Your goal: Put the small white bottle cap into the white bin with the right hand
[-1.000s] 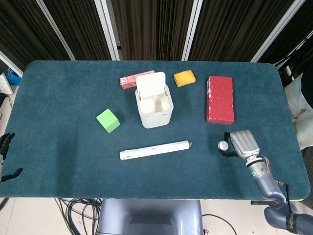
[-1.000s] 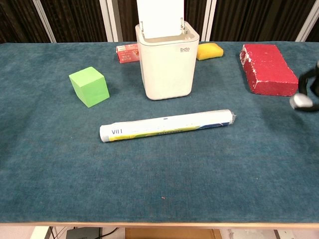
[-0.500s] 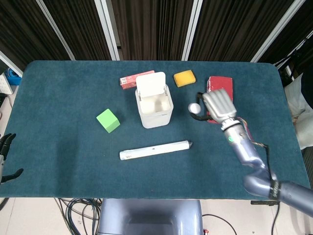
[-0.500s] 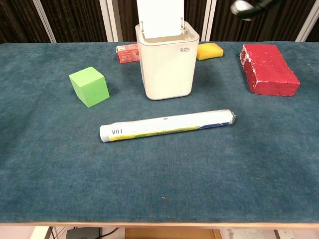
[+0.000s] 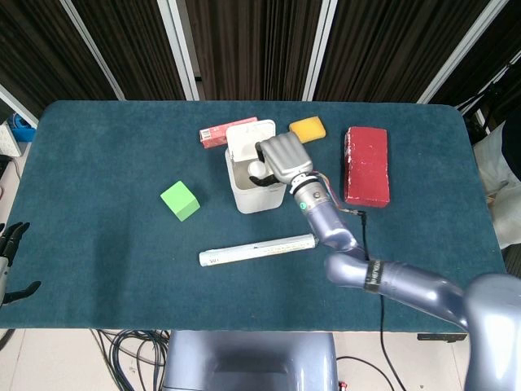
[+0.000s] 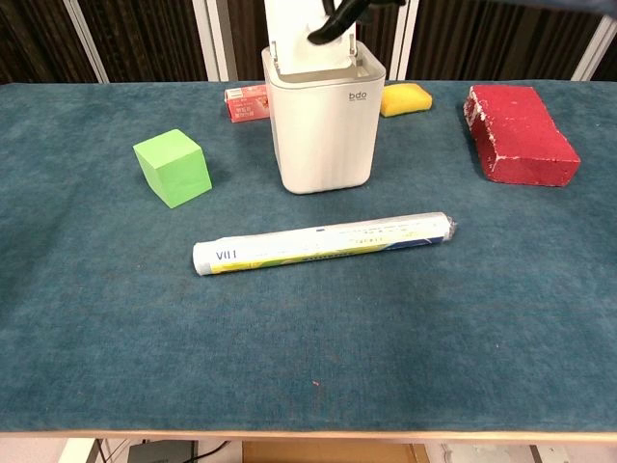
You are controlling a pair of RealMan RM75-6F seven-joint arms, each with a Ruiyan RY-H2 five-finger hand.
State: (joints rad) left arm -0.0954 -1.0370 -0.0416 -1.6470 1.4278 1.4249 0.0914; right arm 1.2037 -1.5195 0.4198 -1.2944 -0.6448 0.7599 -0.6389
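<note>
In the head view the small white bottle cap (image 5: 258,169) is pinched in the dark fingertips of my right hand (image 5: 284,158), which hovers right over the open mouth of the white bin (image 5: 259,198). The bin's lid (image 5: 250,138) stands tilted up behind it. In the chest view only the dark fingers (image 6: 331,21) show, above the rim of the bin (image 6: 323,125), and the cap is hidden. My left hand (image 5: 10,244) hangs at the far left, off the table edge, with its fingers apart and nothing in it.
A green cube (image 5: 180,200) lies left of the bin and a long white tube (image 5: 256,249) in front of it. A red brick (image 5: 367,164), a yellow sponge (image 5: 308,129) and a pink box (image 5: 213,134) sit near the back.
My right hand has carried the cap from the table's right front, up past the red brick, leftward to above the bin's opening. The left hand has stayed still.
</note>
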